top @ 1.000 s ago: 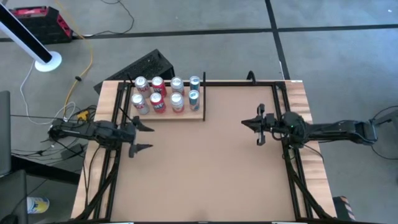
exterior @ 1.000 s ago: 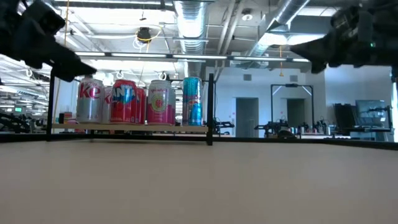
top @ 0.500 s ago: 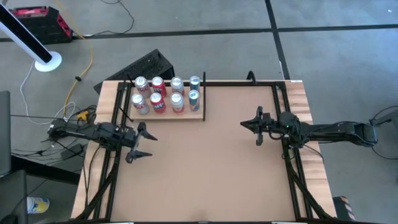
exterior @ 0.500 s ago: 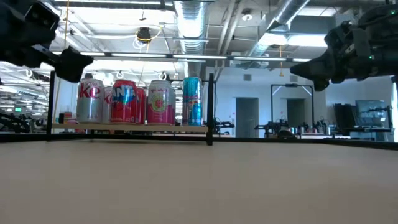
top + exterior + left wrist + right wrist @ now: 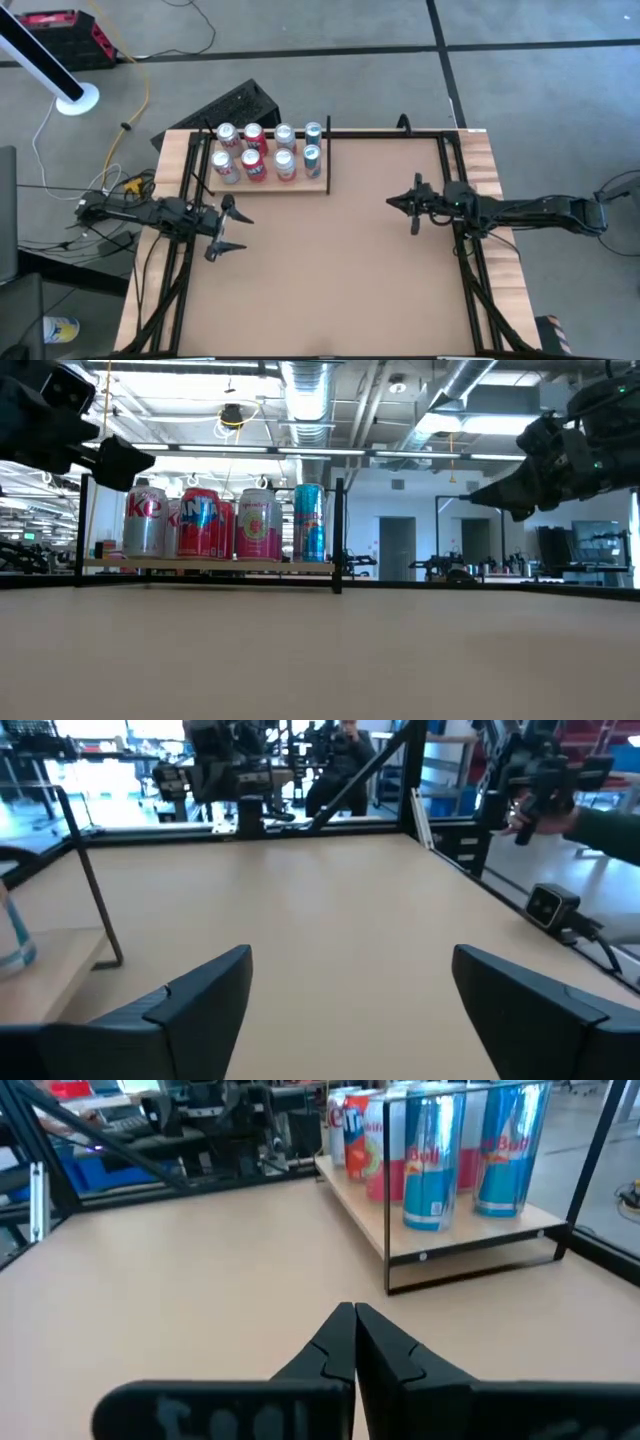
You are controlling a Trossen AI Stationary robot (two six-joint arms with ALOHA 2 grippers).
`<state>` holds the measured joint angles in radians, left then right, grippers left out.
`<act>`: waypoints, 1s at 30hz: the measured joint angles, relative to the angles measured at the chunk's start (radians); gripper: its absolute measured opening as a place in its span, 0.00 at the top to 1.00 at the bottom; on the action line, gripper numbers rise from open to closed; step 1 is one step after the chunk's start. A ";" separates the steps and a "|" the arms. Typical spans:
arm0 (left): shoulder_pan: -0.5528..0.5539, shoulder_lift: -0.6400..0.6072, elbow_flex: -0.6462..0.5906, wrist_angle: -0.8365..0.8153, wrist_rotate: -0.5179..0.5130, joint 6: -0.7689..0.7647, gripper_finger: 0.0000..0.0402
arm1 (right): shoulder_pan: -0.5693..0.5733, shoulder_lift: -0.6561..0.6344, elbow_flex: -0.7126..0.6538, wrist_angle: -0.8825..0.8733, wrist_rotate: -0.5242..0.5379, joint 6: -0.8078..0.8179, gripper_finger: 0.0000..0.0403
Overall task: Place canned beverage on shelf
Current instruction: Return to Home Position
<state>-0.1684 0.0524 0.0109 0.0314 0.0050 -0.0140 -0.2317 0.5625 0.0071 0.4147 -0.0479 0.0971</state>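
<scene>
Several cans (image 5: 268,152) stand upright on the pale wooden shelf (image 5: 300,186) at the table's far left: silver, red, pink and slim blue ones (image 5: 309,523). A thin black upright (image 5: 339,535) stands at the shelf's right end. My left gripper (image 5: 237,230) hovers open near the table's left edge, on the near side of the shelf, with nothing between its fingers (image 5: 200,1005). My right gripper (image 5: 392,203) hovers shut at the table's right side, pointing toward the left, with nothing in it (image 5: 354,1342).
Black frame rails (image 5: 470,270) run along the table's left, right and far edges. The brown tabletop (image 5: 330,280) spreads bare between the two arms. On the floor beyond the table's far left lie a black keyboard-like box (image 5: 235,105) and cables.
My left gripper has tipped and rolled, so its fingers now stand at a slant, and it has moved a little on the level. My right gripper has dropped lower and tipped its fingertips downward while staying shut. The cans and shelf have not moved.
</scene>
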 joint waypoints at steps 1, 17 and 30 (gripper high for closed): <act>0.000 0.000 0.000 0.003 0.000 0.008 0.19 | 0.000 0.000 0.000 -0.005 0.000 0.000 0.93; 0.000 0.000 -0.002 0.005 -0.066 -0.025 0.97 | 0.000 0.000 -0.001 -0.027 0.051 0.000 0.93; 0.000 0.000 -0.003 0.005 -0.062 0.059 1.00 | 0.000 0.000 -0.001 -0.027 0.050 0.000 0.93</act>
<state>-0.1684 0.0525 0.0074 0.0364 -0.0574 0.0452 -0.2317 0.5625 0.0059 0.3882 0.0025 0.0971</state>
